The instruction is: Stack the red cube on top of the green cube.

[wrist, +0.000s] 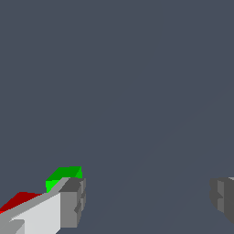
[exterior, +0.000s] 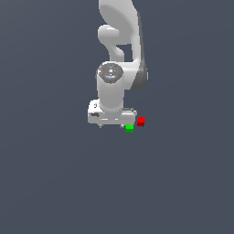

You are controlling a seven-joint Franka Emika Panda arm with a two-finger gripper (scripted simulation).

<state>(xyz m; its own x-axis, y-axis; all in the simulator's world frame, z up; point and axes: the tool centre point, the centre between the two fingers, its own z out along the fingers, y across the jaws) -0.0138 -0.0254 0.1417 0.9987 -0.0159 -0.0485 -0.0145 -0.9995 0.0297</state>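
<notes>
We observed a plain dark grey counter (exterior: 55,183). The tool (wrist: 146,201) stood wide, gripping nothing. The red cube (exterior: 141,121) lay just beside the green cube (exterior: 130,129) (both at the tool's edge).

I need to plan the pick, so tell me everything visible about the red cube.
The red cube is a tiny, plain, bright red block with flat, unmarked faces. It sits on the grey floor, unheld, just off the exterior view's right end of the tool, whose fingers are spread wide. The green cube lies close by; whether they touch is unclear. In the wrist view one finger hides part of it.
</notes>
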